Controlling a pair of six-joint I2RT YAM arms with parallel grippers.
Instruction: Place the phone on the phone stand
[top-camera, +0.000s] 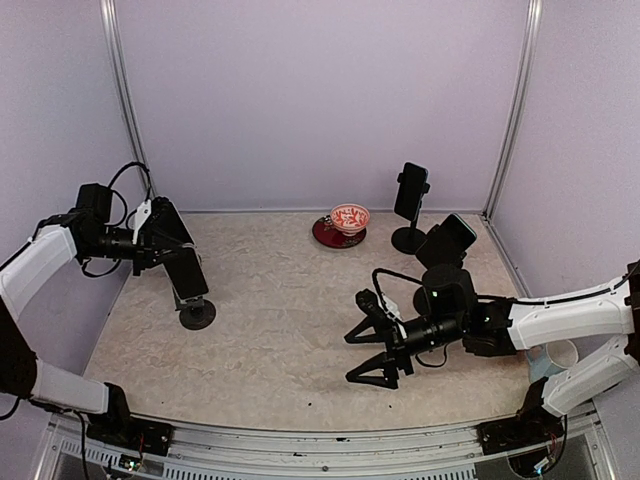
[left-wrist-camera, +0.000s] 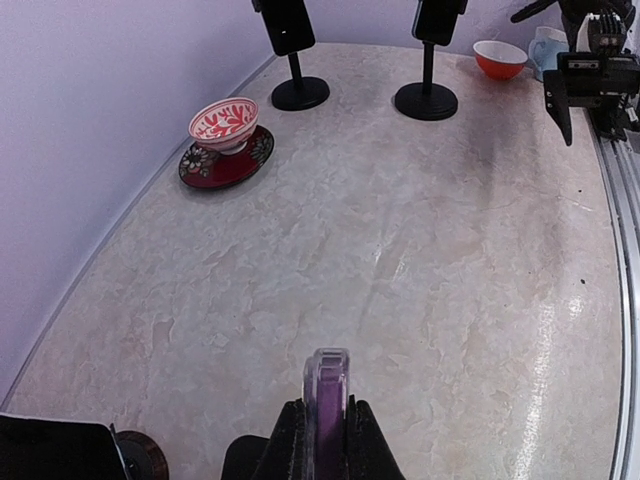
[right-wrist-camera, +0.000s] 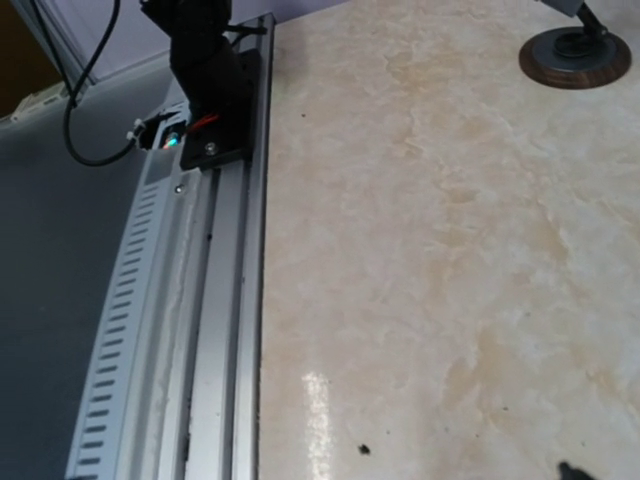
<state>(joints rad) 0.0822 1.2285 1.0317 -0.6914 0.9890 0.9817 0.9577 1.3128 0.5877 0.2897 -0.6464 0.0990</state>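
Observation:
The phone (left-wrist-camera: 328, 375), in a clear purple case, shows edge-on in the left wrist view, pinched between the fingers of my shut left gripper (left-wrist-camera: 328, 405). The phone stand's round base (left-wrist-camera: 143, 456) and a dark plate lie just left of that gripper. In the top view my left gripper (top-camera: 170, 248) sits at the upper end of a dark slab above the stand's base (top-camera: 197, 315); phone and cradle cannot be told apart there. My right gripper (top-camera: 352, 358) hangs wide open over mid-table, holding nothing. Its fingers are out of the right wrist view, which shows the stand's base (right-wrist-camera: 575, 55).
Two other stands (top-camera: 408, 240) with dark phones stand at the back right. A red-patterned bowl on a dark red saucer (top-camera: 349, 220) sits at the back centre. An orange bowl (left-wrist-camera: 500, 58) is near the right arm. A metal rail (right-wrist-camera: 225, 330) runs along the near edge.

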